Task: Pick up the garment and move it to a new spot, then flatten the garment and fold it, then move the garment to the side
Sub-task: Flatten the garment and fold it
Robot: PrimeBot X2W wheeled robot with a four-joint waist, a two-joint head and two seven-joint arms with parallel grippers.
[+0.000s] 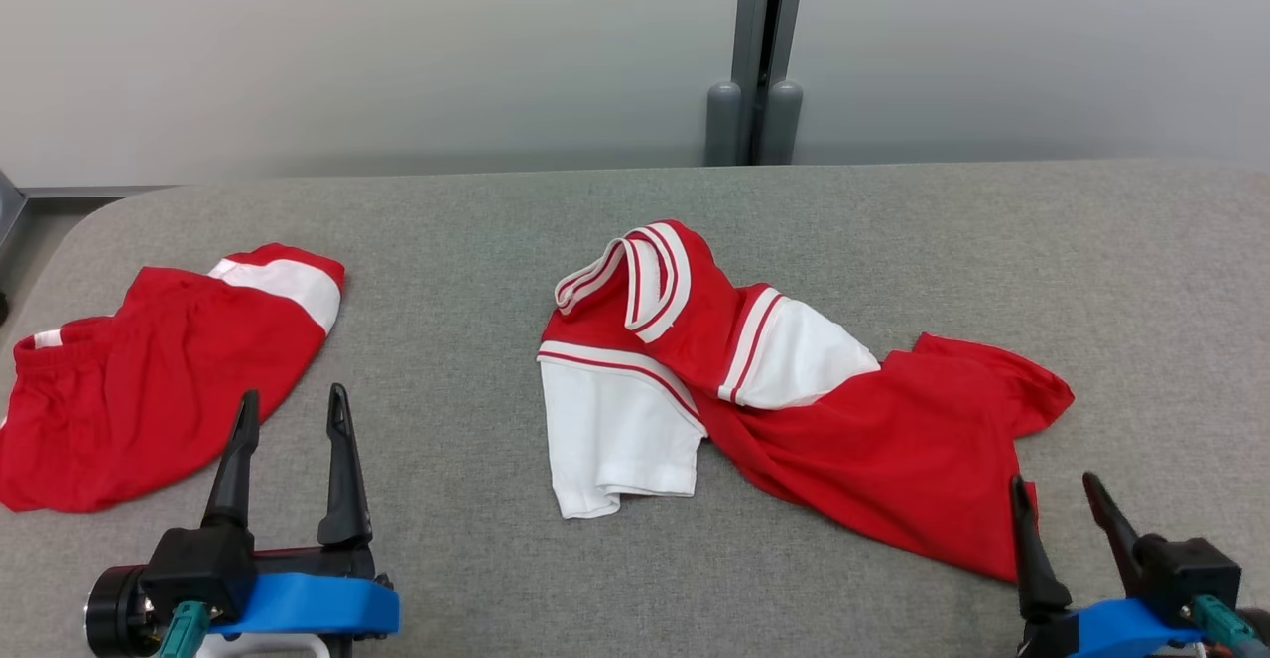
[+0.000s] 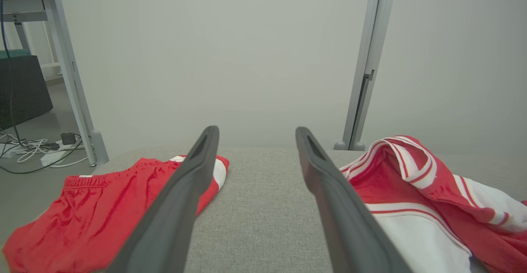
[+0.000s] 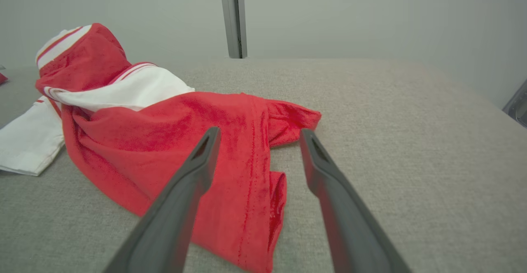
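- Far left, off the table: my left wrist view shows grey floor (image 2: 29, 190) with a tangle of cables (image 2: 24, 147), a white frame leg (image 2: 70, 79) and a dark box (image 2: 20, 87) behind it.
- Shorts (image 1: 149, 380): red with a white band, lying in a loose heap at the table's left end, close to its rounded corner.
- Left gripper (image 1: 293, 392): fingers spread wide, holding nothing. It sits at the near edge, just right of the shorts, pointing along the grey strip between the two garments.
- Table (image 1: 476, 241): covered in grey woven fabric, flat, with its far edge running along the wall.
- Wall (image 1: 347, 43): pale, plain panels. I see a grey post (image 1: 759, 53) where two panels meet, its rounded feet standing at the table's far edge, behind the shirt.
- Shirt (image 1: 794, 410): the garment I am to handle, red with white sleeves and striped trim. It lies crumpled from the table's middle toward the right. The collar is humped up on the far side, a white sleeve is spread flat toward the near left, and the red body trails to the near right.
- Right gripper (image 1: 1052, 479): fingers apart, gripping nothing, at the shirt's near right corner. In my right wrist view its left finger crosses the red hem and its right finger lies over grey fabric. Whether either one touches I cannot tell.
- Far right: the grey surface runs on to its right edge.
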